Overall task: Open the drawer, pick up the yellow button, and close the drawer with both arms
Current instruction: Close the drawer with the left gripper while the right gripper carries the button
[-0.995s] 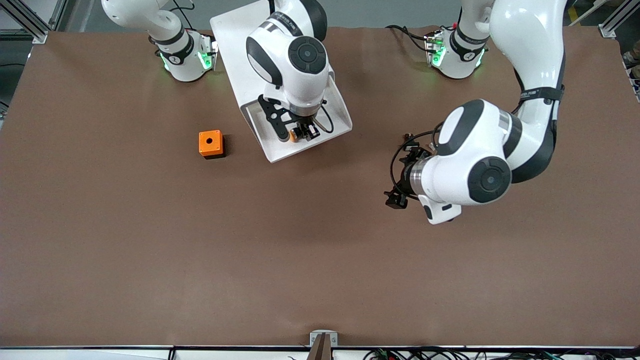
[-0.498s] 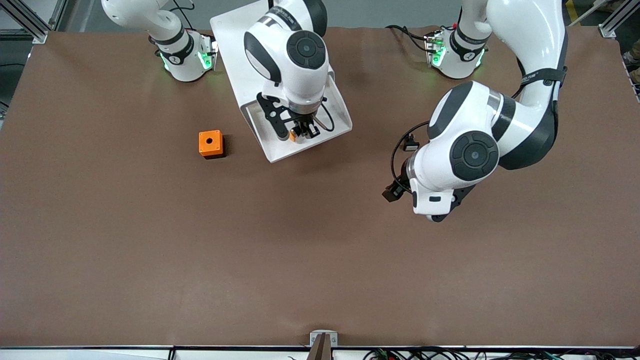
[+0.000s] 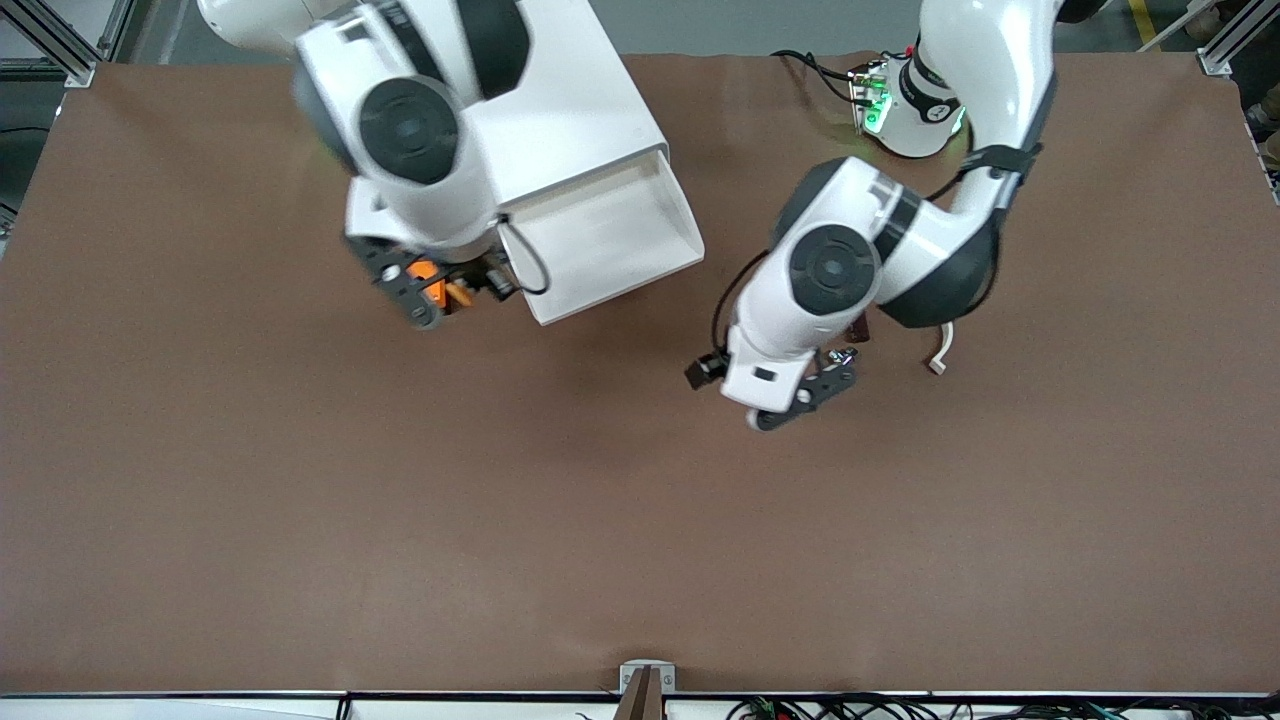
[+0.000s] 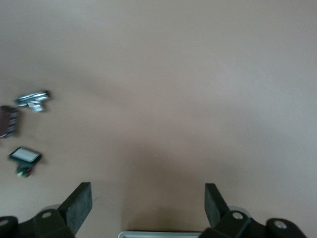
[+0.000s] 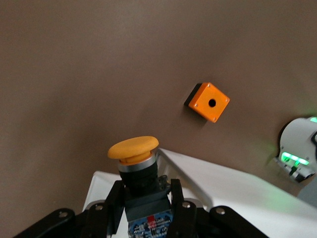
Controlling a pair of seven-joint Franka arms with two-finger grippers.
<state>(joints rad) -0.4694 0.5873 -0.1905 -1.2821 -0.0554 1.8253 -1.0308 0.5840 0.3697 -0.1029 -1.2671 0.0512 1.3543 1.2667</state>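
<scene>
1. On my right wrist view the right gripper has its fingers clamped on the black-and-blue body of the button; the orange cap stands clear above the fingertips.
2. From the front I see that gripper up in the air beside the open drawer, over the spot where the orange box sits; the box is mostly hidden there.
3. The left gripper holds its fingers wide with nothing between them, over bare tabletop; small parts lie off to one side, too blurred to identify.
4. The right arm covers part of the cabinet.
</scene>
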